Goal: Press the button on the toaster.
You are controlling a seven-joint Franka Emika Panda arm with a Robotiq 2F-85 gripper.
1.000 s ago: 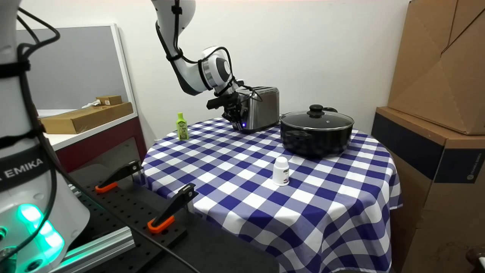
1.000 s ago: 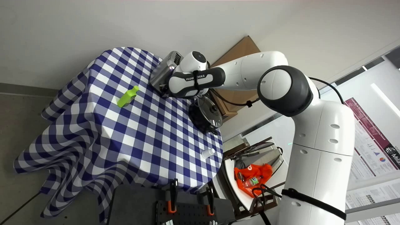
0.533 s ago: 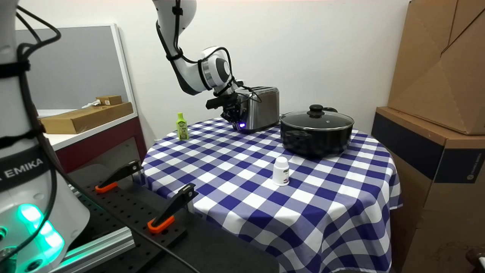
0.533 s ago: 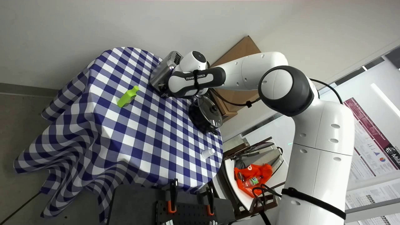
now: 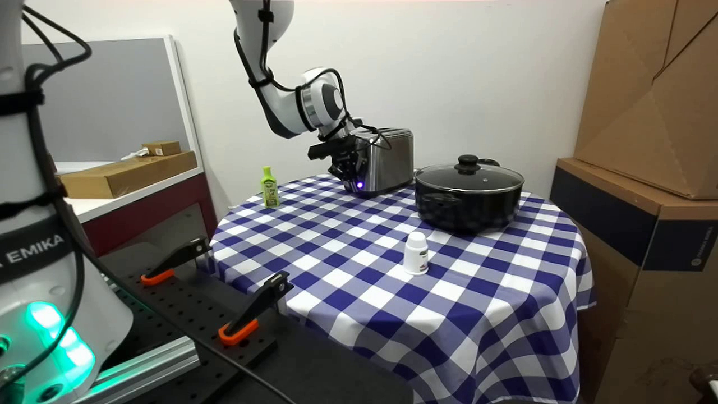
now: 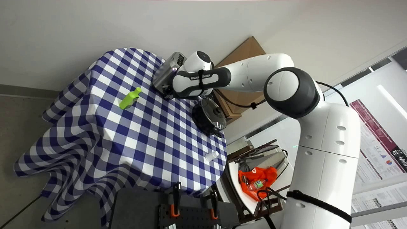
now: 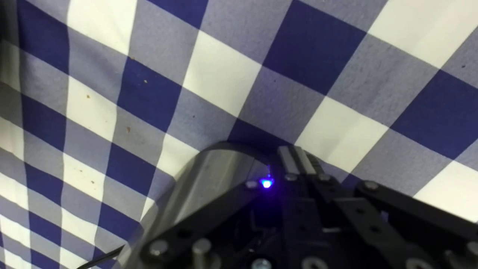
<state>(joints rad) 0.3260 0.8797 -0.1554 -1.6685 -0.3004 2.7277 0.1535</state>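
Note:
The shiny silver toaster (image 5: 390,160) stands at the back of the table, left of the pot in an exterior view. It also shows in an exterior view (image 6: 163,75), partly behind the arm, and in the wrist view (image 7: 213,172). My gripper (image 5: 351,188) points down close beside the toaster's dark narrow end. In the wrist view the gripper (image 7: 297,158) has its two fingertips together with nothing between them. A blue light (image 7: 266,183) glows between the left finger and the toaster's end. The button is hidden by the gripper. I cannot tell whether the fingers touch the toaster.
A black lidded pot (image 5: 468,196) stands right of the toaster. A green bottle (image 5: 270,188) and a white bottle (image 5: 416,253) stand on the checked tablecloth (image 5: 359,258). A wall (image 5: 477,73) is behind the table. Cardboard boxes (image 5: 639,235) stand at the right.
My arm and gripper have shifted very slightly to the right in an exterior view over the last half second. The blue light looked brighter half a second ago than now. The toaster has not moved.

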